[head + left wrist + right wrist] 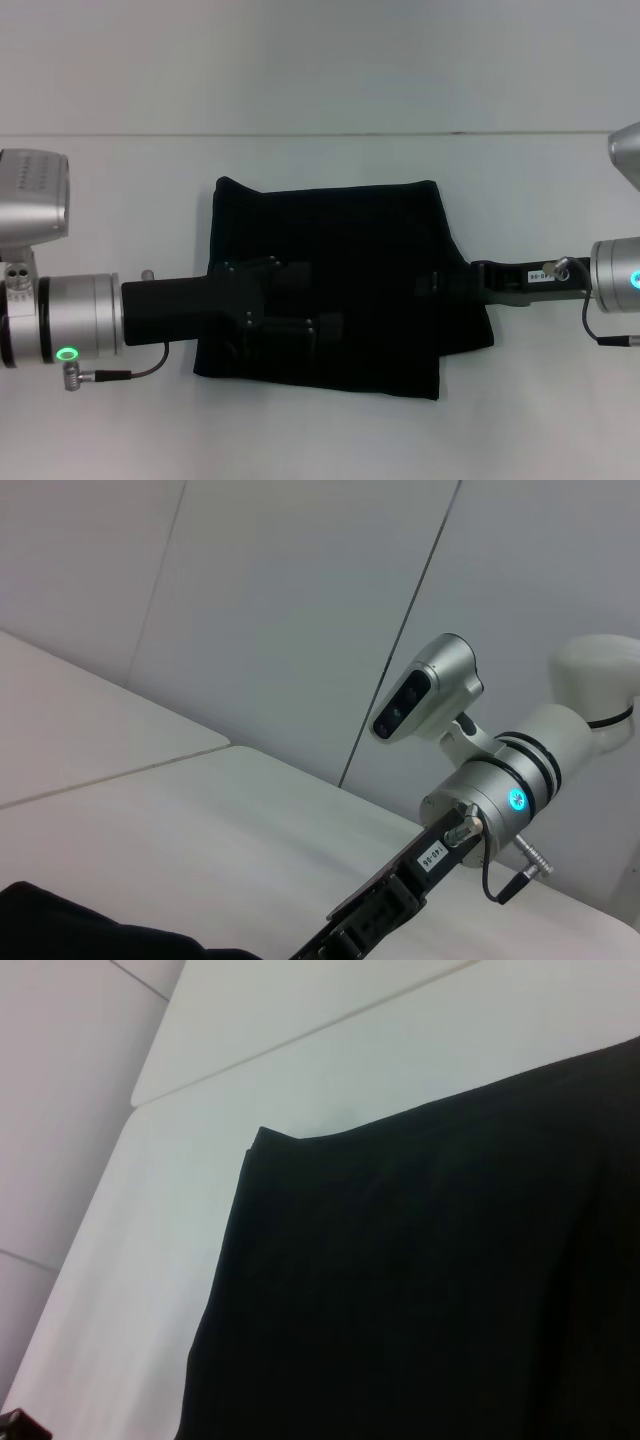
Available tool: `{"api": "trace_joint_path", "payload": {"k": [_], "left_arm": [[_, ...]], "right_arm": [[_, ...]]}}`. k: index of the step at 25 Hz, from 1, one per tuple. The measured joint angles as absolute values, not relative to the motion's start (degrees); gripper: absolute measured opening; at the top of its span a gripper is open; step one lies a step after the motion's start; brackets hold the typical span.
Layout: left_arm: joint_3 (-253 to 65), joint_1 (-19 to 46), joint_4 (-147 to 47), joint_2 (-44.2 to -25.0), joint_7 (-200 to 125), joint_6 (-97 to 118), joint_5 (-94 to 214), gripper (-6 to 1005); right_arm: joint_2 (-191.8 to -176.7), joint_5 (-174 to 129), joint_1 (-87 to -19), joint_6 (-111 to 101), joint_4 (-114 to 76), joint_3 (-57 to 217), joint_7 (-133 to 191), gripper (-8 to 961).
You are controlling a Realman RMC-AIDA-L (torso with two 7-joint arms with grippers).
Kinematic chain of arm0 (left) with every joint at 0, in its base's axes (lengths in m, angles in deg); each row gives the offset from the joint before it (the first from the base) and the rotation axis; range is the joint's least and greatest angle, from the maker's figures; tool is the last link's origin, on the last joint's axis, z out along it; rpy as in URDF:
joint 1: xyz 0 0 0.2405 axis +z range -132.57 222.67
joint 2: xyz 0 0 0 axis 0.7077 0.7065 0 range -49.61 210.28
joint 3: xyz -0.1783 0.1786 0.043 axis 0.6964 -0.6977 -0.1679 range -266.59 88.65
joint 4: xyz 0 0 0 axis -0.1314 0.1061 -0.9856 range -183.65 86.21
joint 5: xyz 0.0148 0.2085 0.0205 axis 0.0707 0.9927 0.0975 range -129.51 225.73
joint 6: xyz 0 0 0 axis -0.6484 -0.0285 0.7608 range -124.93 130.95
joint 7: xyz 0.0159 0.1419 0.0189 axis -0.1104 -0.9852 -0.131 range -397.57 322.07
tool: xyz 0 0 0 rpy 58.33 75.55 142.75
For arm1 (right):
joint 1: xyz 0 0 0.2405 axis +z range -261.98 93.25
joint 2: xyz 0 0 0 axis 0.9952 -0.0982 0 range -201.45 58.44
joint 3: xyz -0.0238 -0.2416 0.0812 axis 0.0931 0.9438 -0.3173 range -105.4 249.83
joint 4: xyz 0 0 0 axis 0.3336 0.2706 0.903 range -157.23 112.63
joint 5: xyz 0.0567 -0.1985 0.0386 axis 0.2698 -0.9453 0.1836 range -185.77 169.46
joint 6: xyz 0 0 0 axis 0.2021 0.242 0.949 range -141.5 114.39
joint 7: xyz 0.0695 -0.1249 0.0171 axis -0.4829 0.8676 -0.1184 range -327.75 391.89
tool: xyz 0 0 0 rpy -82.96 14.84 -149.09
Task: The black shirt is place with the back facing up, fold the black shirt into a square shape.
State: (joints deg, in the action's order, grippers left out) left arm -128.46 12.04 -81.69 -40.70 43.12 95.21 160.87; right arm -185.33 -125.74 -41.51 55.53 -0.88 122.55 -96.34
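The left pincer [300, 300] is seen in the head view reaching in from the left of the frame, its black fingers lying over the lower-left part of the black shirt [350, 240]; whether they are parted or closed on cloth cannot be told, black being set against black. The right pincer [440, 283] is brought in from the right of the frame to the shirt's right edge, and its grip likewise cannot be told. The shirt is spread at the centre of the frame on the white surface [120, 200], already gathered into a rough rectangle with plain cloth uppermost; its upper edge runs fairly straight, while the lower right corner juts out unevenly. In the right wrist view only a folded corner of the shirt [430, 1280] is shown against the surface. A late fold is judged to be in hand. The next move is judged to call for cloth being carried across evenly, so that the edges are aligned into a square.
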Motion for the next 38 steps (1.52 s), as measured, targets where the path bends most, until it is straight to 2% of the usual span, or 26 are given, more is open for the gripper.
{"api": "trace_joint_path", "payload": {"k": [13, 29, 38], "left_arm": [[-128.3, 12.1, -81.7, -40.74, 43.0, 94.6, 160.9, 948], [-128.3, 12.1, -81.5, -40.69, 43.0, 94.0, 160.9, 949], [-128.3, 12.1, -81.4, -40.76, 43.0, 93.9, 160.8, 948]], "right_arm": [[-187.1, -125.8, -40.5, 51.4, -1.9, 123.2, -96.4, 678], [-187.63, -125.4, -39.9, 49.8, -2.9, 123.7, -96.3, 675], [-188.57, -125.5, -39.9, 48.1, -2.6, 123.7, -95.8, 346]]}}
